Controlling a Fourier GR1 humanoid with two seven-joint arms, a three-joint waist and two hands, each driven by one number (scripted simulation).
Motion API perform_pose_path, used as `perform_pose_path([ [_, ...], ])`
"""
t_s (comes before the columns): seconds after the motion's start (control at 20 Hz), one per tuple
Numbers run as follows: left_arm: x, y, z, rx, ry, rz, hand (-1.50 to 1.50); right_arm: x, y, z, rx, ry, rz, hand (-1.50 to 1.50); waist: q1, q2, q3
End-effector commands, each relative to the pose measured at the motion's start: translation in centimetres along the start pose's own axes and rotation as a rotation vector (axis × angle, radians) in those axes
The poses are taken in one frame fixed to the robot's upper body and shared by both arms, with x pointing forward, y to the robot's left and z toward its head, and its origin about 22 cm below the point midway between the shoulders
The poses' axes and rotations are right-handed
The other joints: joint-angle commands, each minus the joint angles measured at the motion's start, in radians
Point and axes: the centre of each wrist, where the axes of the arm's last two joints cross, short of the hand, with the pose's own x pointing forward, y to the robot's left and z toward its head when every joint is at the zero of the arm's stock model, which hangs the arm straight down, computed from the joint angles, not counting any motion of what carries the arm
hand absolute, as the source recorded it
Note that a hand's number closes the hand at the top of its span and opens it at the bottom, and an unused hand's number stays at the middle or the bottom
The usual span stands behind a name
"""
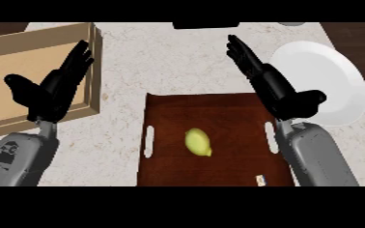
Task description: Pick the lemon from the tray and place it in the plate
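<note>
A yellow lemon (198, 142) lies near the middle of a dark brown tray (228, 116) with white handle slots at its sides. A white plate (321, 79) sits at the right of the counter, beyond the tray's right edge. My right hand (274, 87) hovers open over the tray's far right corner, fingers straight and pointing away, above and to the right of the lemon. At the left, my left hand (53, 92) is open too, fingers up, held over a wooden board's edge.
A light wooden board with a raised rim (94, 67) occupies the far left of the pale stone counter (164, 58). A dark object (205, 25) sits at the counter's far edge. A small white tag (261, 179) lies on the tray's near right.
</note>
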Motion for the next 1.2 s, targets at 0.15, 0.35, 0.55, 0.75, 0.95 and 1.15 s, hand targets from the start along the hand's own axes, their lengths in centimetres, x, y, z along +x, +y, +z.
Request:
perform_pose_path([
  [0.15, -2.0, 0.5, 0.8, 0.046, 0.076, -0.026, 0.00, 1.7, 3.2, -1.1, 0.443, -0.363, -0.109, 1.50, 0.102, 0.008, 0.004],
  [0.35, -4.2, 0.7, 1.6, 0.086, 0.186, -0.007, 0.00, 10.9, -0.7, -2.0, 0.370, -0.713, 0.439, 1.50, 0.048, -0.047, 0.001],
  [0.55, -4.1, -0.5, 1.4, 0.070, 0.148, 0.026, 0.00, -2.6, -0.4, 0.8, 0.338, -0.744, -0.160, -1.50, 0.099, 0.029, 0.007],
  [0.75, -5.0, -0.9, 1.9, 0.067, 0.161, 0.002, 0.00, -4.6, -2.4, 1.6, 0.551, -0.743, 0.011, -1.50, 0.105, 0.022, 0.005],
  [0.95, -5.4, -0.4, 2.2, 0.071, 0.159, -0.002, 0.00, -6.4, -3.6, 2.6, 0.576, -0.784, 0.210, -1.50, 0.100, 0.017, 0.004],
  [1.15, -5.3, -0.5, 1.4, 0.091, 0.173, 0.007, 0.00, -8.7, -4.0, 3.3, 0.621, -0.786, 0.345, -1.50, 0.090, 0.015, 0.003],
])
